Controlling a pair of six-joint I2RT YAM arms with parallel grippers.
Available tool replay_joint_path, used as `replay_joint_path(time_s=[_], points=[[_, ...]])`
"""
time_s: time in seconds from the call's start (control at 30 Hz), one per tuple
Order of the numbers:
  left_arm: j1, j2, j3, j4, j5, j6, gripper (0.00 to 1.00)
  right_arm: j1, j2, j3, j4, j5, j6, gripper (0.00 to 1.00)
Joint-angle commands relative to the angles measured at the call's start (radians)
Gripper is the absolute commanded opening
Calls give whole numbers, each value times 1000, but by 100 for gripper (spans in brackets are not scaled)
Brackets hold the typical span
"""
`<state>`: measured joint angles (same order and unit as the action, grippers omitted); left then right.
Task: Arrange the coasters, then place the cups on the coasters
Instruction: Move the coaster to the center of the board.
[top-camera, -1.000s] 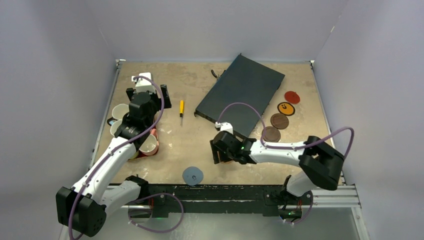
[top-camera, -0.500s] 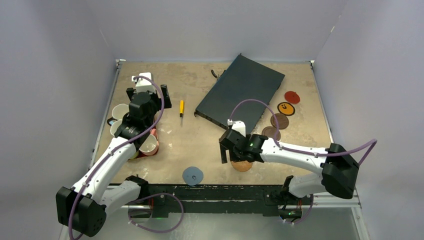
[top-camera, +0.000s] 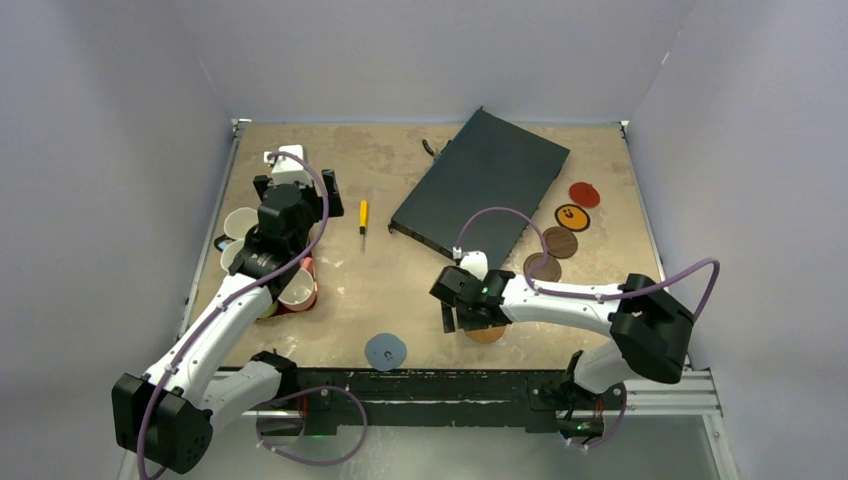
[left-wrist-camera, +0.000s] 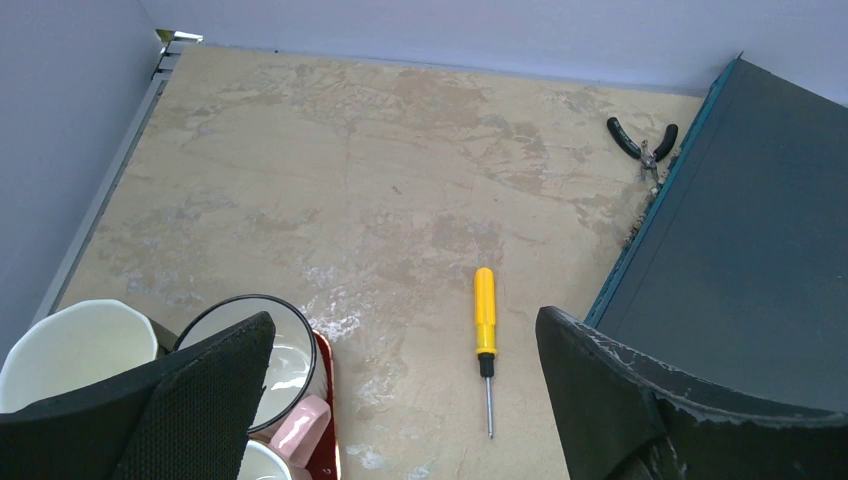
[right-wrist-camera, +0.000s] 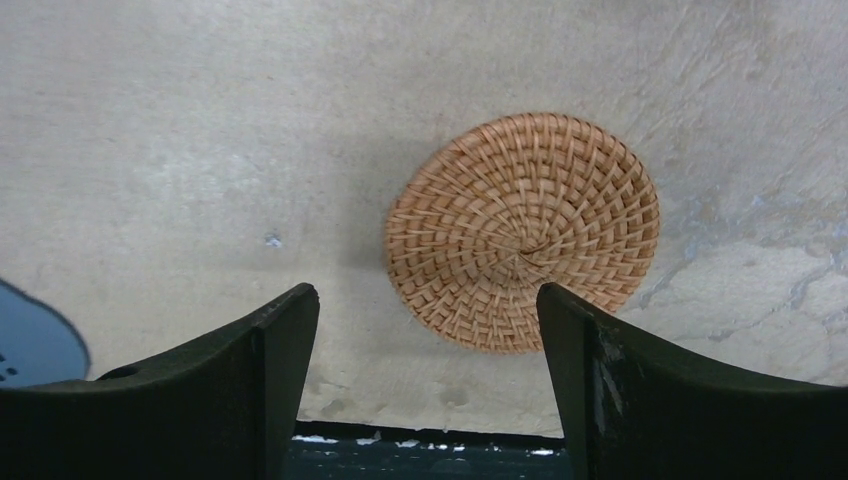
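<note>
Woven tan round coaster (right-wrist-camera: 522, 232) at front edge, right of blue-grey round coaster (top-camera: 385, 351); behind them dark flat rectangular panel (top-camera: 480, 190), four round coasters (top-camera: 560, 242) in a row at its right, yellow-handled screwdriver (top-camera: 363, 222) at its left, cream-lined ceramic mugs (top-camera: 240, 222) clustered far left.

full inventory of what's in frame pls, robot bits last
tan coaster: 1, woven tan, near edge, below right claw
blue coaster: 1, blue-grey, near edge, centre
brown coasters: 2, dark brown, right of slab
orange coaster: 1, orange with dark rim, beyond the brown pair
red coaster: 1, red, farthest in that row
cups: at least 3 seen, cream insides, one pink, left edge
tray: 1, dark red, under cups
screwdriver: 1, yellow handle, centre-left
pliers: 1, black handles, far side by slab
slab: 1, dark, far centre, angled
table: 1, tan
left claw: 1, black, open, by cups
right claw: 1, black, open, empty
</note>
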<state>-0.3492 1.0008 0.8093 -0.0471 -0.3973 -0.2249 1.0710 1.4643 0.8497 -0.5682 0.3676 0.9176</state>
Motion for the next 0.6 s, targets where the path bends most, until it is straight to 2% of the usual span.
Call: replay_joint_path(time_s=[0.0,0.23,0.57], points=[[-5,-9,10,32,6,-7,98,5,17,-21,-72,11,63,82],[-5,-8,9,33,5,-9,98,-27,50,-58,-52,16,40,77],[-5,-2,8,31,-4,-9,98,-207,-7,-99,-49,7,-49,77]])
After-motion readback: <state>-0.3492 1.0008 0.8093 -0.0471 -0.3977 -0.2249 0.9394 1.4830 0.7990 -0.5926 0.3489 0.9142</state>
